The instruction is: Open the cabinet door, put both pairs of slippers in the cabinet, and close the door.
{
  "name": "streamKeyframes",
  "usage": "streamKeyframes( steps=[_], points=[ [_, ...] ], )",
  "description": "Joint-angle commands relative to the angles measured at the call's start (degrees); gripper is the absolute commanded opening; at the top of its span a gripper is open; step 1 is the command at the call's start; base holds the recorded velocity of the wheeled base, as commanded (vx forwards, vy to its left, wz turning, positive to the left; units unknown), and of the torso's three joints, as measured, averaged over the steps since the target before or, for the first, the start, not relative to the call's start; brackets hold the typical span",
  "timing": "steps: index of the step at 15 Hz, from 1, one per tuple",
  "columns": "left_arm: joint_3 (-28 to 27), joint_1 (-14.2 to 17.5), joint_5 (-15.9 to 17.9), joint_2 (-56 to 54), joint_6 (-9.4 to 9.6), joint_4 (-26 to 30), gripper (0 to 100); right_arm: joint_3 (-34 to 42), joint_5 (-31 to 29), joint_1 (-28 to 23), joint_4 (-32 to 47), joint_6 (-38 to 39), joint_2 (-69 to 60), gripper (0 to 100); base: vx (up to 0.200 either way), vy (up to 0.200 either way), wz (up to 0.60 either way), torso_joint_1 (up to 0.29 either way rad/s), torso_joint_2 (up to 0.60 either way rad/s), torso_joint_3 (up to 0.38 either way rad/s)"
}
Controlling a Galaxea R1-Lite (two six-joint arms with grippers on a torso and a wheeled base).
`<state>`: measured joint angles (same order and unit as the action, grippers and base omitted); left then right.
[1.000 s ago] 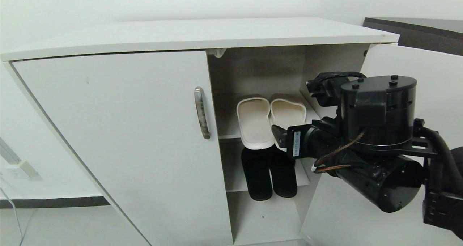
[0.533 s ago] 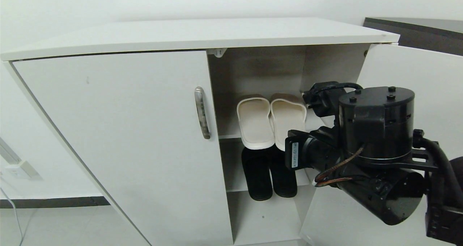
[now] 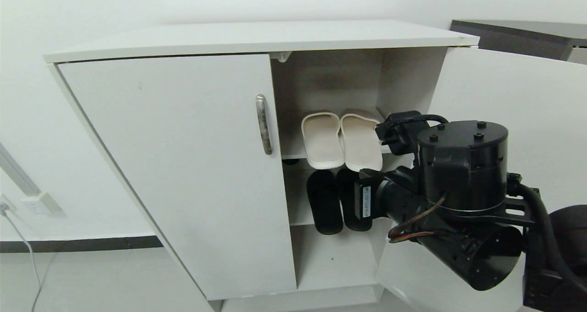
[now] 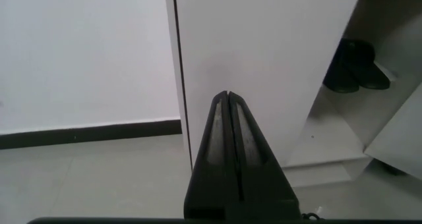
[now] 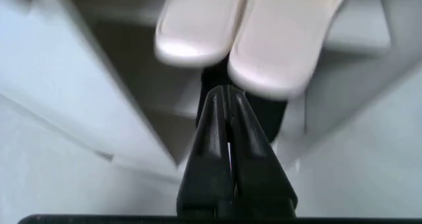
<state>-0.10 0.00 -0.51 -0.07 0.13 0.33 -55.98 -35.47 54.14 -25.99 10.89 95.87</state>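
Now both pairs sit inside the cabinet (image 3: 257, 34): white slippers (image 3: 341, 140) above, black slippers (image 3: 337, 202) below, heels overhanging. My right gripper (image 5: 229, 92), jaws pressed together and empty, hovers near them. I reckon the door (image 3: 504, 101) could jam on those heels.

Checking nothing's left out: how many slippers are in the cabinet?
4: two white slippers side by side on the upper shelf, two black slippers on the shelf below.
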Motion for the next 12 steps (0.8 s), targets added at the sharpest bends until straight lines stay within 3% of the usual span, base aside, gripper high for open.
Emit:
streamKeyframes(
  steps=[1, 12],
  points=[
    [0.01, 0.0, -0.02, 0.07, 0.04, 0.02, 0, -0.01, -0.03, 0.0, 0.06, -0.08, 0.37, 0, -0.2, 0.0, 0.0, -0.002, 0.01, 0.002],
    [0.01, 0.0, -0.02, 0.07, 0.04, 0.02, 0, 1.14, -0.03, -0.17, 0.06, 0.01, 1.6, 0, -0.2, 0.0, 0.0, 0.003, 0.0, 0.003]
  ],
)
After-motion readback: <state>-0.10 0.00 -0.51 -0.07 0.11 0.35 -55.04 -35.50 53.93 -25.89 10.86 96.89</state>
